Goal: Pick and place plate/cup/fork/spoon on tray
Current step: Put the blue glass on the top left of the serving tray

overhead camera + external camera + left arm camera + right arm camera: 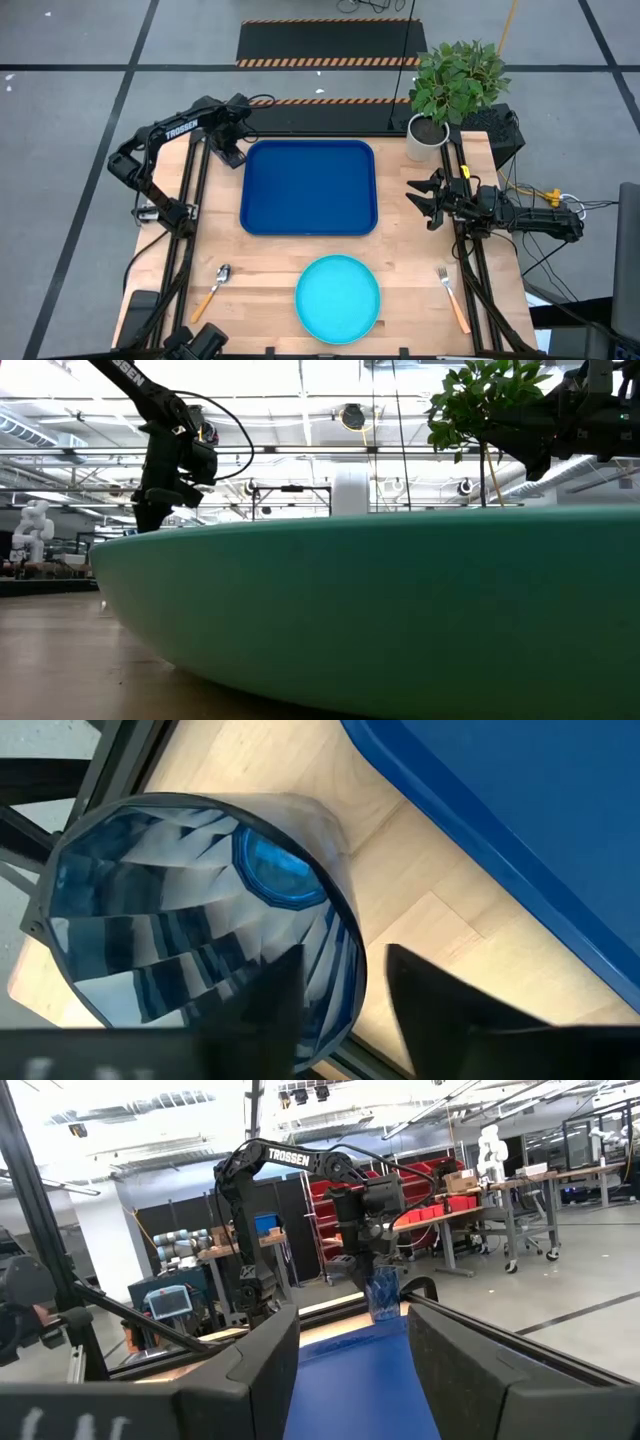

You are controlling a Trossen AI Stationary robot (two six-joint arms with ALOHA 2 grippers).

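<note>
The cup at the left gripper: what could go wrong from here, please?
1. The left gripper has one finger inside the cup and one outside, about to close on only the thin wall; the cup could slip or tip if lifted.
2. The cup stands beside the tray, off its far left corner, so it may catch the raised rim if carried across low.
3. The right gripper hangs open by the tray's right edge; the arms could meet there.
</note>
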